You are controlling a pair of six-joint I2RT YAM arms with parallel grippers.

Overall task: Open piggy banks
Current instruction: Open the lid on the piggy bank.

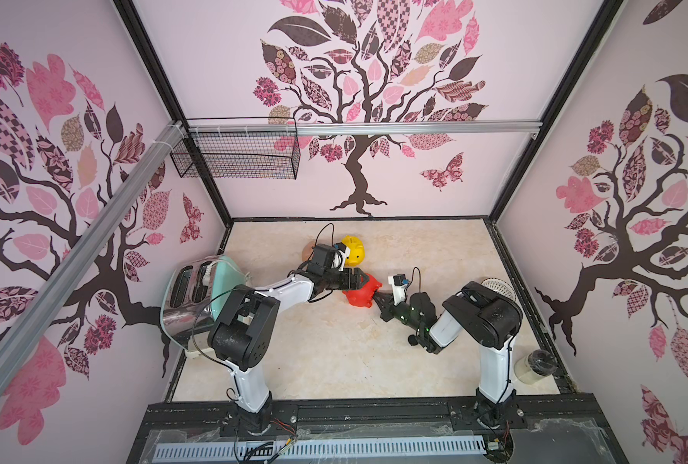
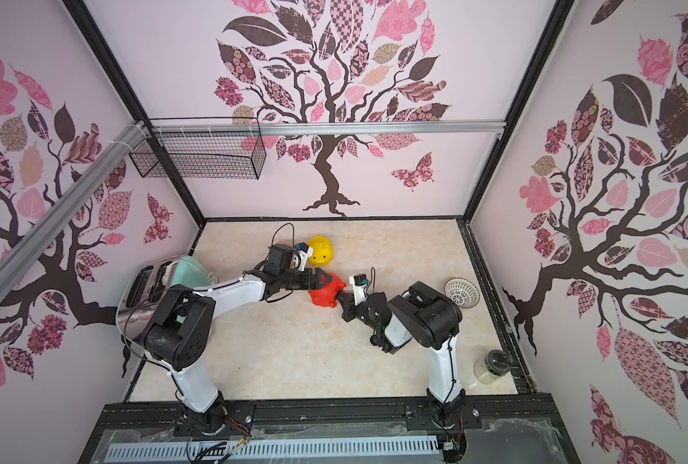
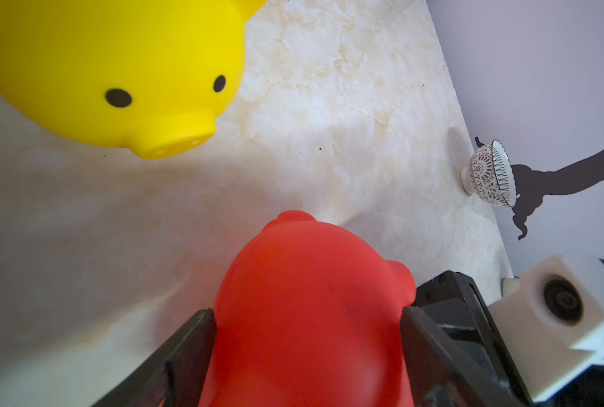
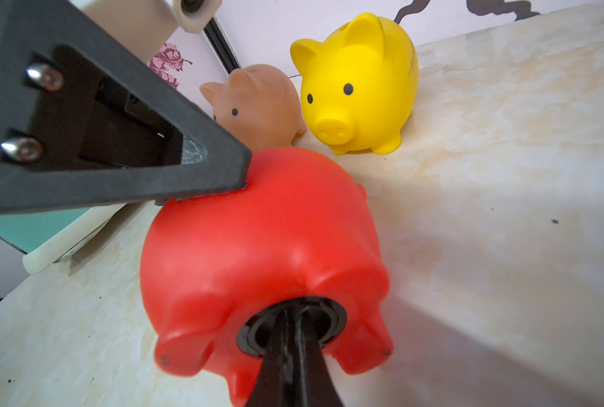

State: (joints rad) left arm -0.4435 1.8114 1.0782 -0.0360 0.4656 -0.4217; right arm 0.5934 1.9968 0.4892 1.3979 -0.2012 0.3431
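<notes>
**Red pig clamped, right tips in its belly plug**

The marbled table (image 1: 334, 353) fills the cell floor. Clock directions are read on it in the top views, with 12 at the back wall. The left arm (image 1: 278, 289) reaches in from 7 o'clock and the right arm (image 1: 483, 313) from 5 o'clock, and they meet near the centre. A mint-and-chrome toaster (image 1: 189, 293) stands at 9 o'clock against the left wall. A wire basket (image 1: 238, 156) hangs from the back rail above 11 o'clock.

The red pig (image 1: 360, 295) is at the centre, tipped so that its belly and feet face 4 o'clock, toward the right arm. The left jaws hold it, spread wide across its body. The left wrist view shows one finger (image 3: 187, 352) on each flank. I cannot tell whether the red pig touches the table.

The yellow pig (image 1: 354, 251) stands upright at 12 o'clock, apart from the red pig. The tan pig (image 1: 307, 251) is just beside it at 11 o'clock, partly hidden behind the left wrist in a top view. In the right wrist view it stands upright.

A patterned bowl (image 1: 499, 287) sits at 3 o'clock by the right wall. A jar (image 1: 535, 365) stands at 4 o'clock near the right edge.

The black round plug (image 4: 253, 334) sits in the red pig's belly. The right jaws are pressed together, with their tips in the plug's central recess. I cannot tell whether they pinch anything there.
</notes>
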